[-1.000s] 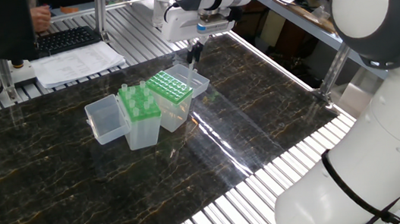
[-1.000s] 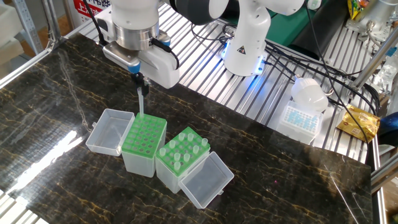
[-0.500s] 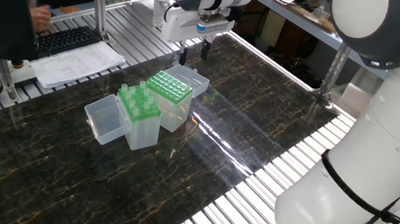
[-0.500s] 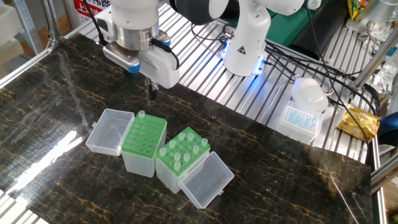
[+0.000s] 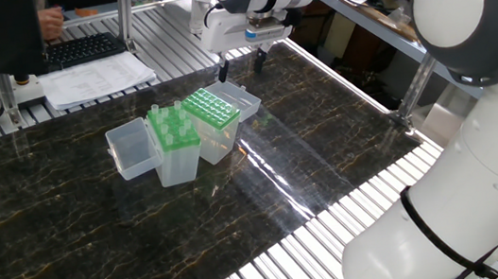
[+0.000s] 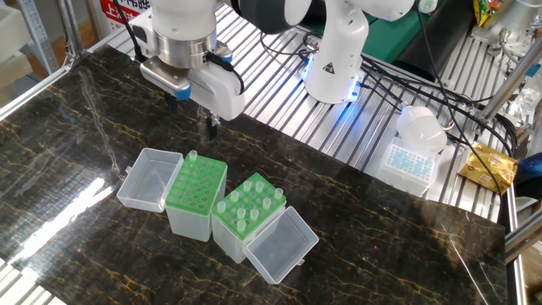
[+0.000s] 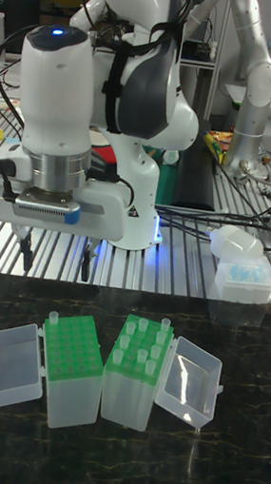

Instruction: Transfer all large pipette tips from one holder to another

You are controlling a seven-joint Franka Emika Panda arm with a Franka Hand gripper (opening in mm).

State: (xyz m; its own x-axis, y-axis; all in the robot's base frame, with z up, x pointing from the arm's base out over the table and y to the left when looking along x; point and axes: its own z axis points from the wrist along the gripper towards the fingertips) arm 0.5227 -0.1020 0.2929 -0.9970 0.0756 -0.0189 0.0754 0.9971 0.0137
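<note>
Two clear boxes with green rack plates stand side by side on the dark marble table. The right holder (image 6: 246, 212) carries several large pipette tips (image 6: 248, 203) standing upright in its holes. The left holder (image 6: 196, 185) has a single tip (image 6: 192, 156) standing in its far corner hole, also seen as a pale cone (image 7: 52, 317) in the tall view. My gripper (image 6: 193, 117) hangs a short way above that corner, open, with nothing between its fingers (image 7: 26, 255). In the first fixed view the gripper (image 5: 240, 66) sits above the far end of the racks (image 5: 210, 106).
Each box has its clear hinged lid (image 6: 151, 176) lying open on the outer side, the other lid (image 6: 279, 244) at the front right. A box of blue tips (image 6: 410, 159) and the arm's base (image 6: 334, 68) sit on the slatted frame behind. Papers (image 5: 94, 77) lie beyond the table's far edge.
A second ago my gripper held a tip down in the left holder's corner hole. It has let go and spread its fingers wide; the tip stays in the rack.
</note>
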